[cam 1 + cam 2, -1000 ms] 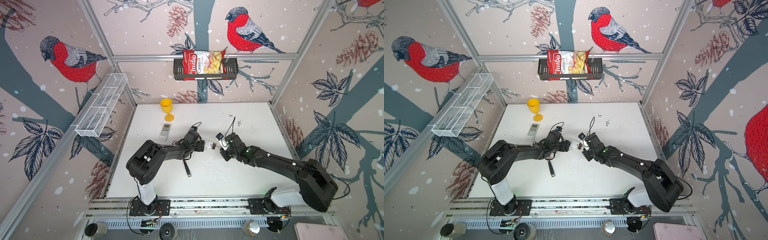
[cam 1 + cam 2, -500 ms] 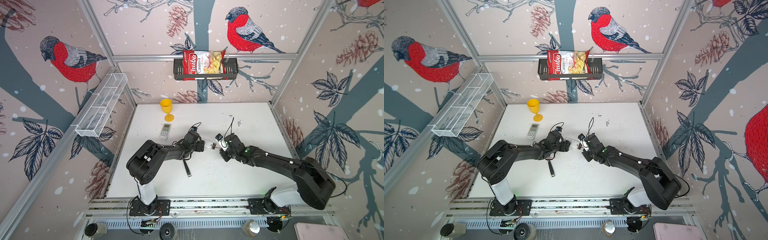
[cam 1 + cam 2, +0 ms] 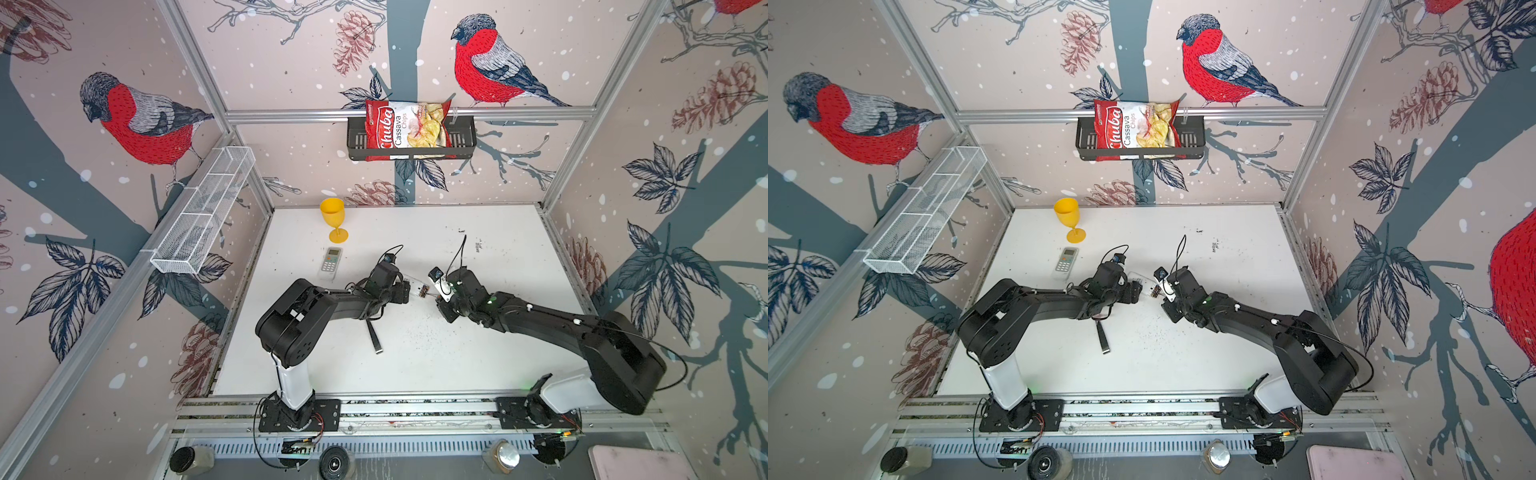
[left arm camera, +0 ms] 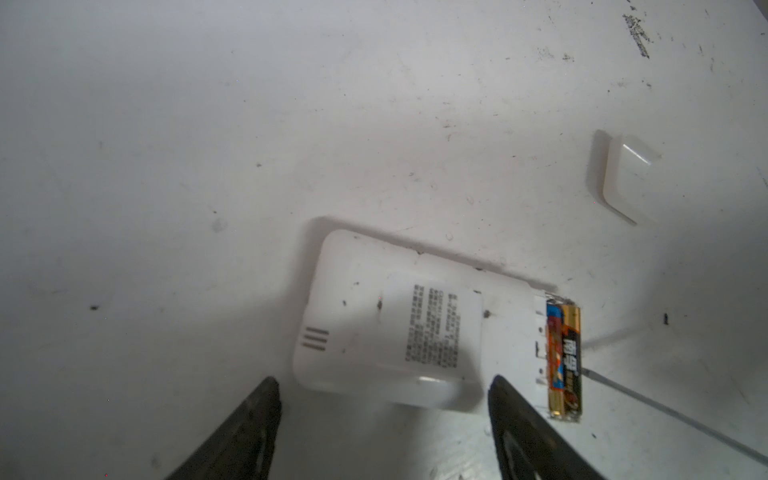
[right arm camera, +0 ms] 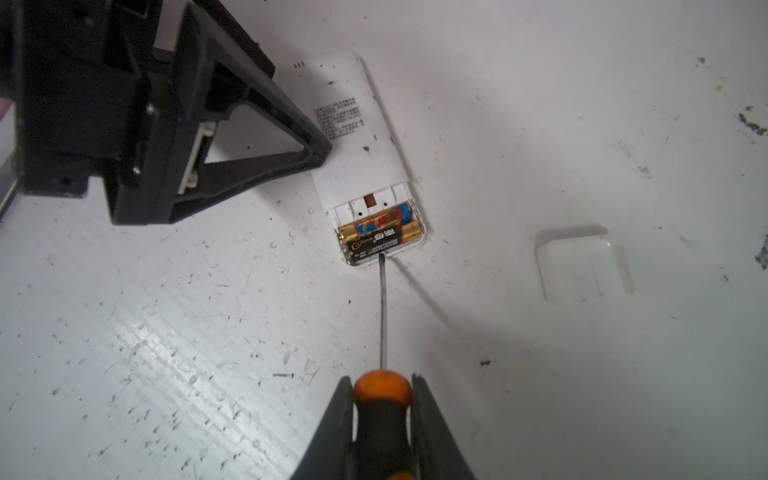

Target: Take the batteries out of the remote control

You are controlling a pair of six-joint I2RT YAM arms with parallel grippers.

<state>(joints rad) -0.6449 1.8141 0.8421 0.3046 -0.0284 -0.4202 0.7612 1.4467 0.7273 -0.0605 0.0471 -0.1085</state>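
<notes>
A white remote control [image 3: 414, 286] [image 3: 1140, 281] lies face down between both arms, its battery bay uncovered. Two batteries [image 5: 374, 239] sit in the bay, dark and gold with colored labels; the left wrist view shows both batteries [image 4: 565, 357]. My left gripper [image 4: 384, 386] [image 3: 404, 289] is open, its fingers either side of the remote's [image 4: 374, 316] closed end, with gaps showing. My right gripper [image 5: 382, 386] [image 3: 438, 296] is shut on an orange-and-black screwdriver [image 5: 382, 411]. The screwdriver's tip rests against the front battery at the bay's edge.
The loose white battery cover [image 5: 582, 266] [image 4: 627, 178] lies on the table beyond the remote. A second remote [image 3: 330, 262] lies face up near a yellow goblet [image 3: 333, 218]. A black strap [image 3: 374, 336] lies by the left arm. A chip bag [image 3: 405, 126] sits in a wall basket.
</notes>
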